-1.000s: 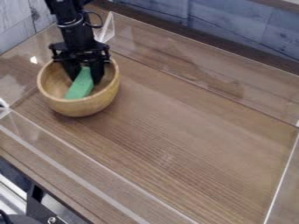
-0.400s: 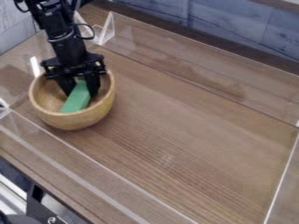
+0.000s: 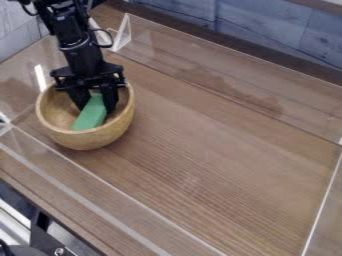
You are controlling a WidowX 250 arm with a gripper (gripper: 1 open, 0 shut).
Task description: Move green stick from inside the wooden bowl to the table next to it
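Probably lab: clear-walled table (image 3: pixel 227 150), robot arm (image 3: pixel 67 30)

A brown wood-grain worktop (image 3: pixel 214 140) with dark streaks, edged by low clear plastic walls (image 3: pixel 147 215). The wooden bowl (image 3: pixel 83 125) rests directly on it toward ten o'clock, near the left wall.

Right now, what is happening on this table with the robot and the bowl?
A single robot arm reaches straight down into the wooden bowl, which sits near the left back corner of the table. Its gripper has its jaws shut on the upper end of the green stick. The stick is inside the bowl, leaning against its inner wall, so it has not yet been lifted out and placed on the table beside the bowl.
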